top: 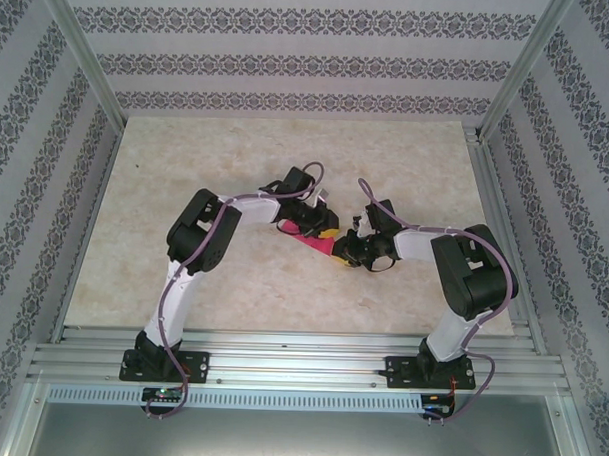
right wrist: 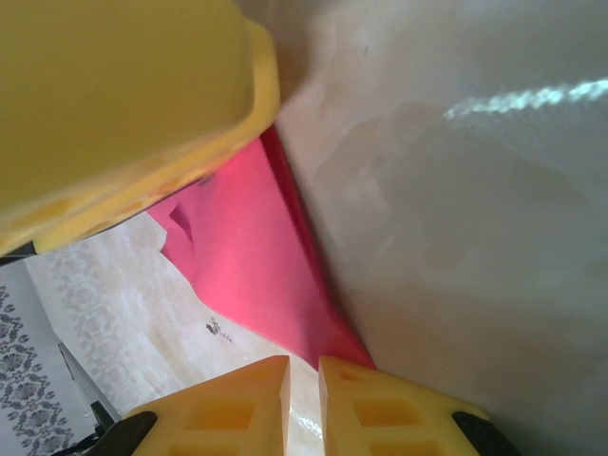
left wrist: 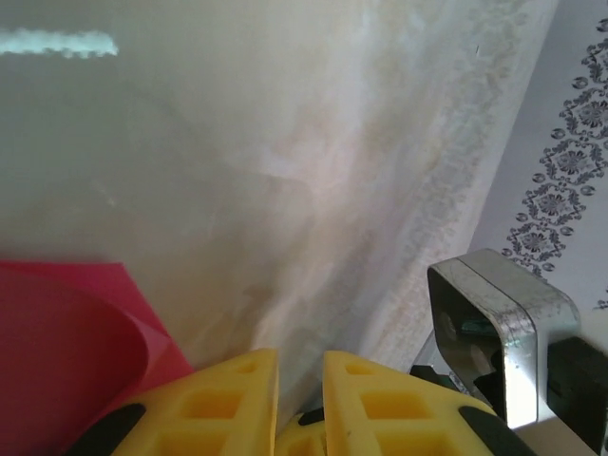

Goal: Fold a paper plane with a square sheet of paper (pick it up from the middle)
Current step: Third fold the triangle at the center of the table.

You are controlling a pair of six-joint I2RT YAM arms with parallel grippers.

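We see both grippers at the pink paper (top: 317,245).
Top: left gripper (top: 321,229) and right gripper (top: 350,252) meet over it. Left wrist: jaws barely apart, empty, paper beside them. Right wrist: slim gap at the paper's tip; we cannot tell if it grips.

Table top (top: 237,166): pale stone-look slab, smooth, glossy enough to carry a bright lamp streak.

Sheet of paper (right wrist: 252,266), lying on the table top: thin magenta paper, smooth, close to matt, faint sheen where it curls, folds crisp.

Yellow fingers (left wrist: 380,408), just over the table top: moulded plastic, matt, with shallow recessed pockets.

Arms (top: 199,239), above the table top: hard plastic shells, black and white, semi-gloss.

Rails (top: 300,363), along the table top's near edge: bare grooved aluminium, satin finish.

Walls (top: 290,57), around the table top: matt, printed with floral bands. Paper or cloth cannot be told.
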